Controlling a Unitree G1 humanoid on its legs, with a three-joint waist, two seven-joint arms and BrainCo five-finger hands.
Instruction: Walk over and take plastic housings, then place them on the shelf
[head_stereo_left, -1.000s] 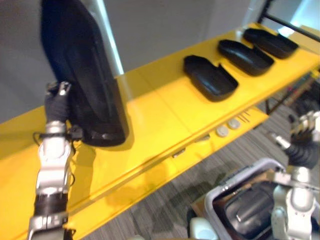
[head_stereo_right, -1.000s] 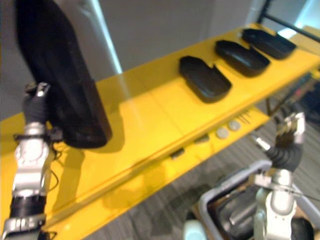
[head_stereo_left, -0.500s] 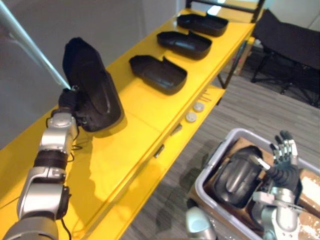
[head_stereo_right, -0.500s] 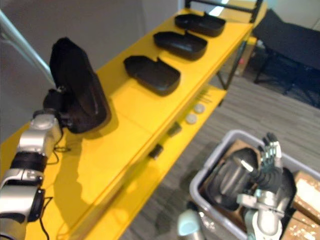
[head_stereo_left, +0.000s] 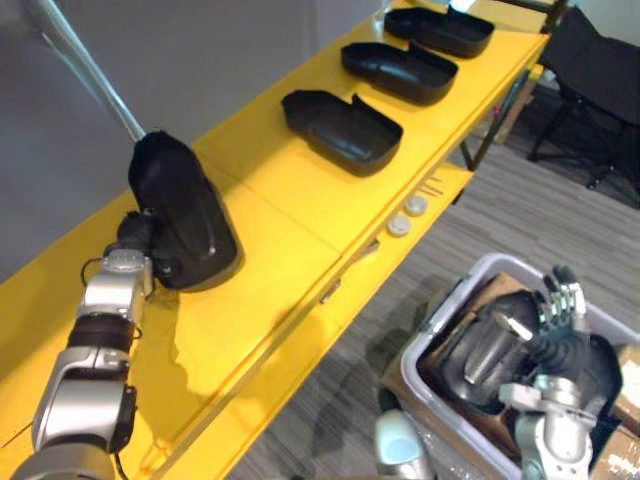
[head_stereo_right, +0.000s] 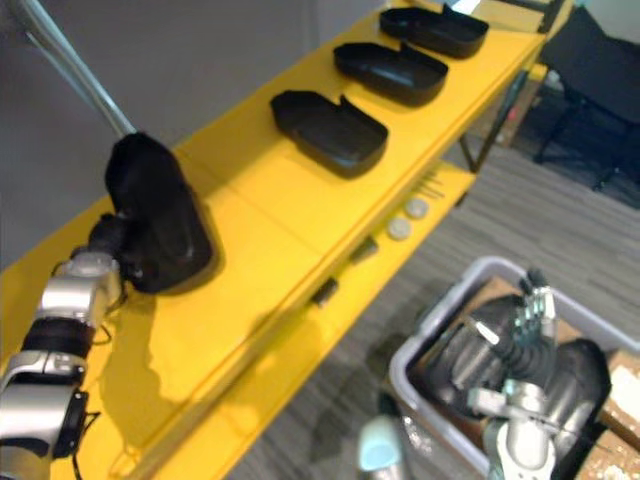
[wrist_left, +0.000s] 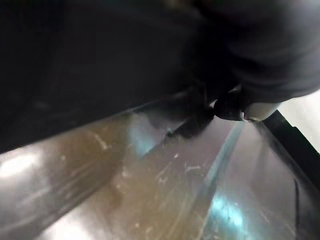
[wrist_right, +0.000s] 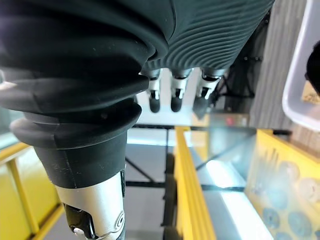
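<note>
A black plastic housing (head_stereo_left: 185, 215) stands tilted on the yellow shelf (head_stereo_left: 290, 235), its lower end on the shelf top. My left hand (head_stereo_left: 137, 238) is at its left side, shut on its edge; a fingertip (wrist_left: 245, 109) shows against the dark shell (wrist_left: 100, 60). Three more housings lie open side up farther along: the nearest (head_stereo_left: 340, 130), the middle (head_stereo_left: 398, 70) and the far one (head_stereo_left: 440, 28). My right hand (head_stereo_left: 563, 312) is raised over a grey bin (head_stereo_left: 437, 318), open with straight fingers (wrist_right: 172, 95) and holding nothing. Dark housings (head_stereo_left: 488, 348) lie in the bin.
A silver pole (head_stereo_left: 90, 75) slants up behind the held housing. Two round silver discs (head_stereo_left: 407, 216) sit on the shelf's lower ledge. A black chair (head_stereo_left: 600, 85) stands on the grey carpet at the far right. A cardboard box (head_stereo_left: 628, 385) adjoins the bin.
The camera has moved and the whole picture has shifted. The held housing has come down from a raised, upright pose to rest tilted on the shelf. The right hand stays over the bin.
</note>
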